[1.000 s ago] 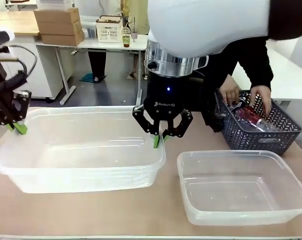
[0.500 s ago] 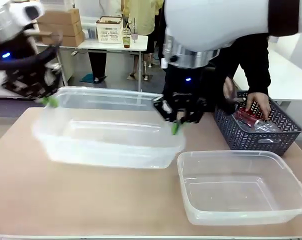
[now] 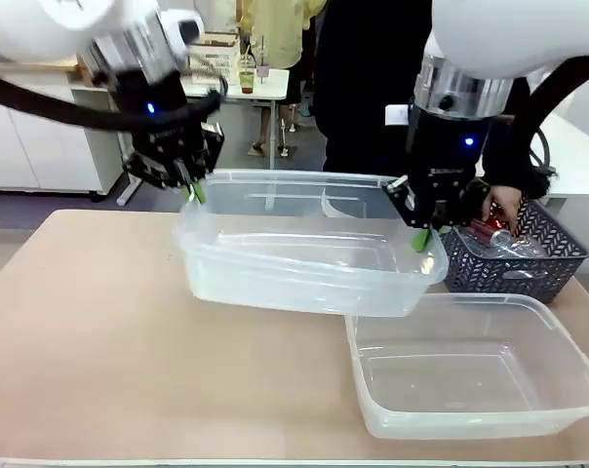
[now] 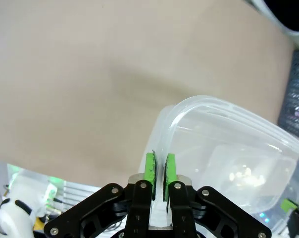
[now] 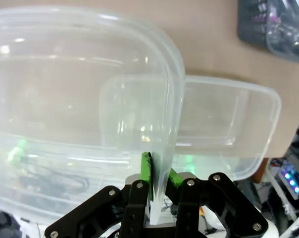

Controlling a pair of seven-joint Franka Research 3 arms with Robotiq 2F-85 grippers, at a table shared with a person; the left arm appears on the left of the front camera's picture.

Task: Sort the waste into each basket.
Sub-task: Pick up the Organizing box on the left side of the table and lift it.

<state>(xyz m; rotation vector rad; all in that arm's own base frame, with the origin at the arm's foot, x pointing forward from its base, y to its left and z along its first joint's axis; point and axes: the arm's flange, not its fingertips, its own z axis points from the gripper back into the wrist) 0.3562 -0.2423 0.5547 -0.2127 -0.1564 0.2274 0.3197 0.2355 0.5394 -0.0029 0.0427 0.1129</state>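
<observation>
The large see-through plastic tub [image 3: 294, 288] with the rolled rim hangs clear of the pale brown bench [image 3: 99, 331], carried between both arms. The left tool [image 3: 190, 187] is clenched on the tub's left rim. In the left wrist view its green pads [image 4: 149, 166] press either side of the thin lip. The right tool [image 3: 423, 237] is clamped the same way on the right rim, the wall passing between its pads in the right wrist view. The tub is tilted, right end lower than left, and its near right corner hangs over the far left corner of the smaller clear plastic tub [image 3: 470, 426], which rests on the bench; whether the two touch I cannot tell. Just beyond, a person's hand [image 3: 506, 203] reaches into the dark grey-blue basket [image 3: 509, 273] with herringbone cut-out walls, where a red-and-silver drink can [image 3: 482, 231] and crumpled clear plastic lie — the waste is not yet sorted.

The step in hand looks like placing this tub. To do it well, bring the two tools to one height and move them as a pair — neither pulling apart nor squeezing together, since the thin rim will likely flex or slip. Set it down beside the smaller tub, not on it, and away from the hand. Let go only once the base sits flat.
</observation>
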